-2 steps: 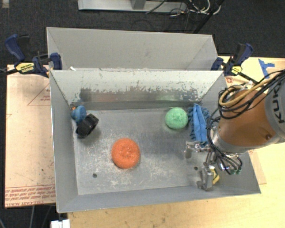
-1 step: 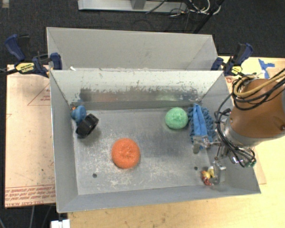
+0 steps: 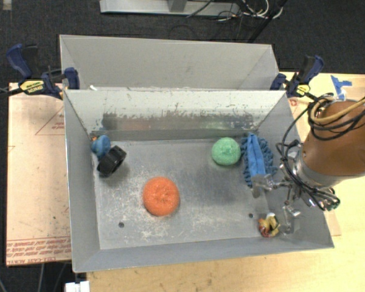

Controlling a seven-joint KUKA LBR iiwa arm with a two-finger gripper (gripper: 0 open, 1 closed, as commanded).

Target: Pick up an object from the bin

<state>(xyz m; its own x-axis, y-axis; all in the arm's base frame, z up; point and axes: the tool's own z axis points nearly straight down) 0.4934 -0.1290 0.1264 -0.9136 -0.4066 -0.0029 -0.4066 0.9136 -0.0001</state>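
The grey bin (image 3: 84, 181) sat on the table with a few small things spread over its floor.

Far on the left, close to the back wall, lay a little blue thing (image 3: 100, 143). A black thing (image 3: 112, 161) lay just in front of it, and the two were touching.

A bit more to the right, near the middle of the floor, sat a round orange ball (image 3: 161, 196) with a rough, fuzzy skin. It was all by itself, well away from the other things.

Next came a round green ball (image 3: 225, 151), farther back, near the back wall. Just beside it on the right lay a blue brush (image 3: 254, 157) with lots of bristles. The brush was long and pointed from the back of the bin toward the front.

Then came the claw (image 3: 274, 201), down low by the bin's right side. Its two fingers (image 3: 258, 186) stood wide apart, and there was nothing between them, just bare grey floor. One finger was right at the front end of the blue brush. The other was beside a little yellow and red thing (image 3: 267, 225) that lay in the front right corner. That little thing was the closest one to the claw, but the claw was not holding it.

Last, on the far right, the arm's big orange cover (image 3: 340, 142) hung over the bin's edge, with dark cables (image 3: 319, 111) looped on it.
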